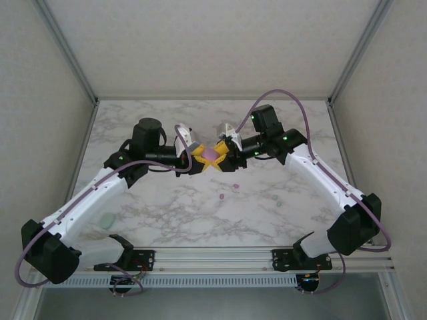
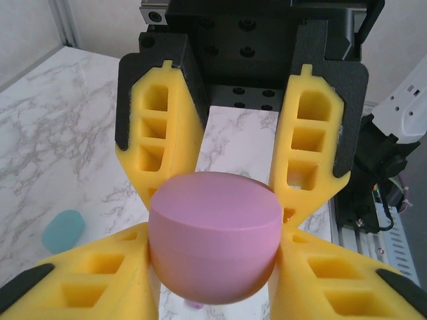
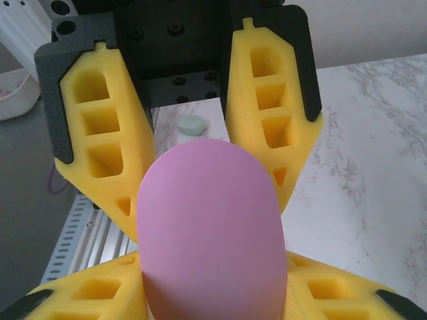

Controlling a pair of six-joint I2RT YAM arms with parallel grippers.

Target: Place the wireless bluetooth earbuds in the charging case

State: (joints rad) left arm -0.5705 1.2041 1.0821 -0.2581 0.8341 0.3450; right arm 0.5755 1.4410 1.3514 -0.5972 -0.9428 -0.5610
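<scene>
A pink-purple charging case hangs above the middle of the marble table, lid down, gripped from both sides. My left gripper is shut on it from the left and my right gripper from the right. In the left wrist view the case fills the space in my left gripper. The right wrist view has the case clamped in my right gripper. Two pink-purple earbuds lie on the table in front of the case, and two pale green earbuds lie further right.
A teal oval case lies near the left arm's base, also visible as the teal oval. A pale green oval case lies on the table beyond the fingers. The metal rail runs along the near edge.
</scene>
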